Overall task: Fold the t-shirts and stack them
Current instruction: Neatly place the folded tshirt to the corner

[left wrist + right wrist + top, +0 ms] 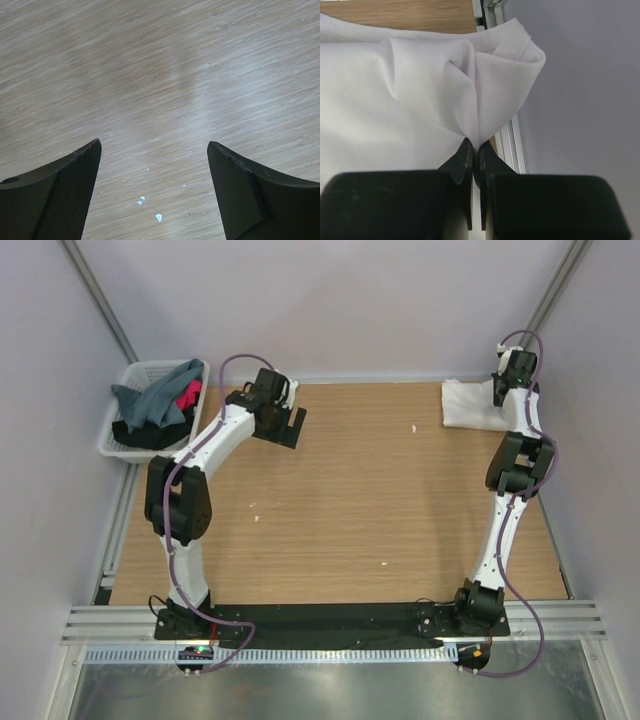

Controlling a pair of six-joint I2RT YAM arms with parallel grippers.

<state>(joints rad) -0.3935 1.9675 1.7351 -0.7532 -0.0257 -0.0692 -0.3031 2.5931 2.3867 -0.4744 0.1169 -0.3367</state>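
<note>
Just to the left of the left fingers [285,427], a grey-teal t-shirt [160,400], a pink-red t-shirt [190,395] and a black t-shirt [150,435] were seen heaped in a white lattice basket [118,445]. These were judged to be light, limp and tangled, so each would best be taken by a raised ridge of cloth on top and lifted free of the others. The left fingers were held wide apart, with nothing between them and only the bare wooden worktop [165,75] below.

Well to the right, the white t-shirt [395,100] was found lying on the far corner of the worktop, under and ahead of the right fingers [471,155]. These were pressed together on a thin pinched fold at its edge. The cloth was judged soft and creasing readily rather than slippery; a grip at a corner or hem was thought likelier to keep the layers squared.
</note>
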